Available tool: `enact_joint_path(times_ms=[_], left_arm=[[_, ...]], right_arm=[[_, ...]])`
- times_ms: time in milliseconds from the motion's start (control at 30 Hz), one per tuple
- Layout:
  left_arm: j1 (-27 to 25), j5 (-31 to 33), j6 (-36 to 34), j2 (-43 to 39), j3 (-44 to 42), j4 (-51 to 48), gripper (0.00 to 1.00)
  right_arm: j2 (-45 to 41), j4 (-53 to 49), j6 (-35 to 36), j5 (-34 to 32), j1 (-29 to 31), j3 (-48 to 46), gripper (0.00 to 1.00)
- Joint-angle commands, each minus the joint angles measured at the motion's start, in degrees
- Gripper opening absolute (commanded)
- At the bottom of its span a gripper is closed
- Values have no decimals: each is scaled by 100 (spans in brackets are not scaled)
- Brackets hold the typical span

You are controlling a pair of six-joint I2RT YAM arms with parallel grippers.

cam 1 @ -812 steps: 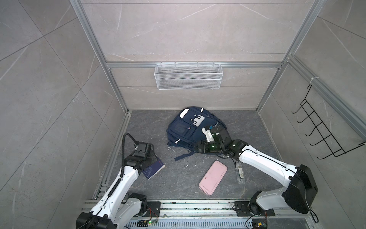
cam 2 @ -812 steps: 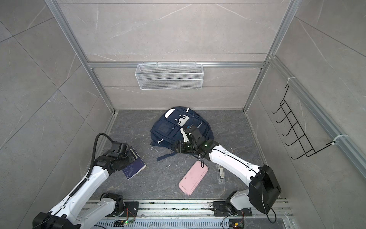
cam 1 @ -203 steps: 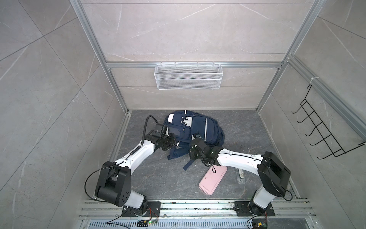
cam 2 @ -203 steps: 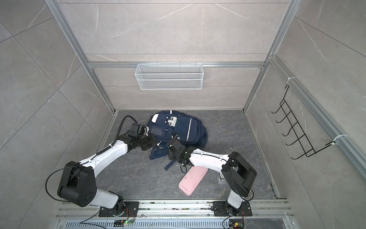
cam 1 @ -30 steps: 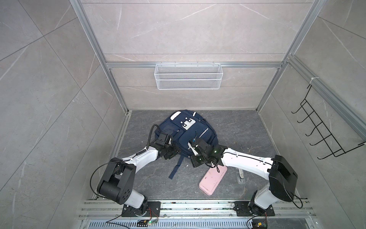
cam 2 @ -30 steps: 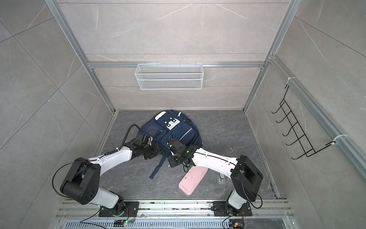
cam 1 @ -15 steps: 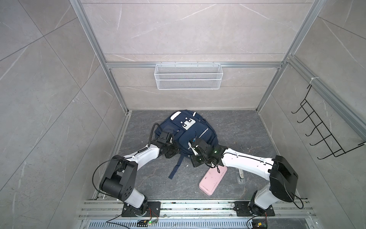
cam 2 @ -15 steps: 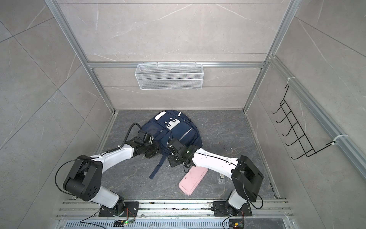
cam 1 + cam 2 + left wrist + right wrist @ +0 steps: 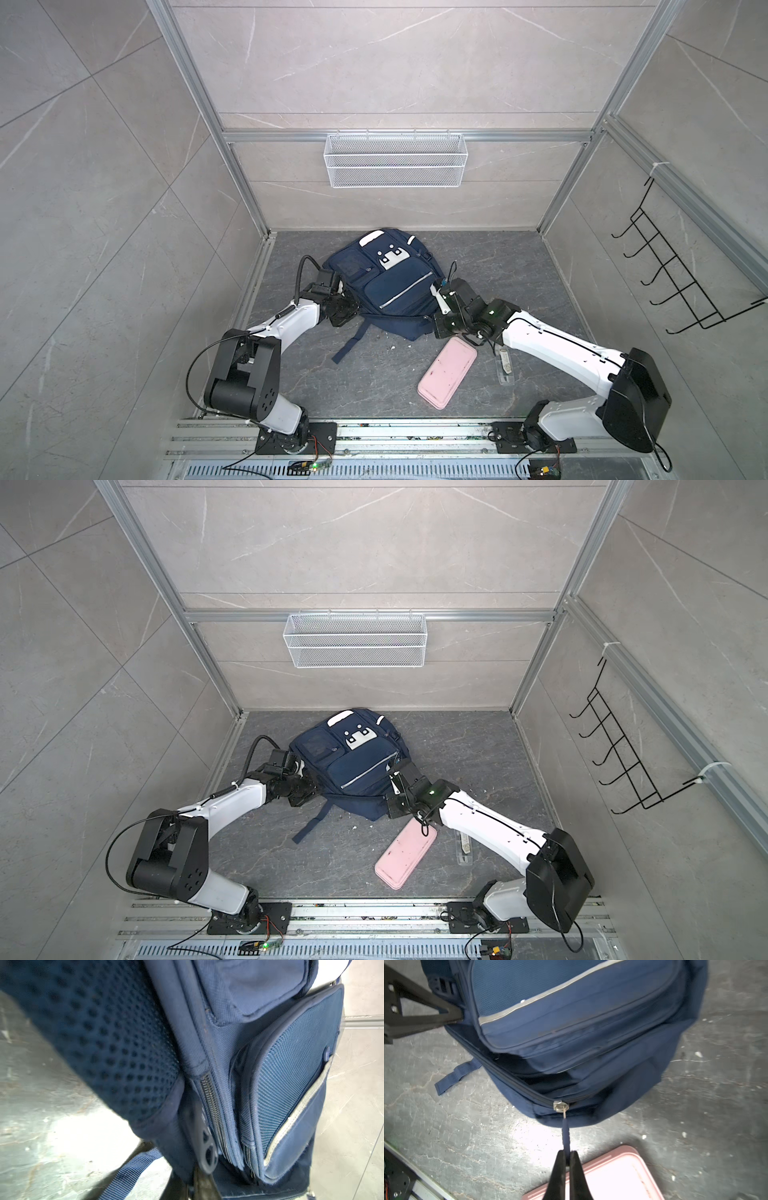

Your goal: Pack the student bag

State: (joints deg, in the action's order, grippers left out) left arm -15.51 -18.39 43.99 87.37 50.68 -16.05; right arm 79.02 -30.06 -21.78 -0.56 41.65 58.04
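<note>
The grey stone floor [image 9: 478, 266] is seen in both top views. The student bag [image 9: 386, 286] [image 9: 353, 766] is laid front-up on it, from the centre toward 12 o'clock. A dark strap [image 9: 349, 340] is trailed from the bag toward 7 o'clock. A pink oblong case [image 9: 448, 373] is laid flat near the bag's 5 o'clock.

The bag's edge at 8 o'clock is pinched by the left gripper [image 9: 345, 309]. Its jaws are closed narrowly on the fabric beside a side zipper, as is shown in the left wrist view.

The right gripper [image 9: 566, 1159] is placed at the bag's 4 o'clock corner. Its jaws are clamped on the navy zipper pull [image 9: 565, 1134], which is drawn taut from the silver slider [image 9: 560, 1105]. Next to the slider, a dark gap in the compartment mouth is seen.
</note>
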Motion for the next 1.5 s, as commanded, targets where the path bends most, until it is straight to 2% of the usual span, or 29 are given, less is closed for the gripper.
enact_joint_path(times_ms=[0,167,333,533,733,833,967,1067,1167,1467], left_arm=[[142,258,-252,-97,113,-39,0],[144,323,-207,189,309,36,0],[144,198,-84,803,749,245,0],[137,90,-112,1631,1718,88,0],[136,140,-228,1849,2313,-170,0],[130,125,-233,1725,2247,-192,12],[138,25,-263,1383,1891,-163,36],[122,-95,-278,1066,1596,-190,45],[3,-81,-294,676,1326,-273,47],[-1051,209,-136,8,845,-460,51]], right_arm=[[-187,-382,127,-58,-74,-32,0],[-203,-328,108,70,-69,-24,0],[-247,-281,113,216,16,7,0],[-165,-235,4,146,418,105,0],[157,136,-259,186,799,126,0],[314,189,-331,100,832,240,0],[424,252,-311,152,825,395,0],[495,272,-275,195,826,476,0],[557,334,-265,311,829,523,0],[509,251,-182,361,844,611,0]])
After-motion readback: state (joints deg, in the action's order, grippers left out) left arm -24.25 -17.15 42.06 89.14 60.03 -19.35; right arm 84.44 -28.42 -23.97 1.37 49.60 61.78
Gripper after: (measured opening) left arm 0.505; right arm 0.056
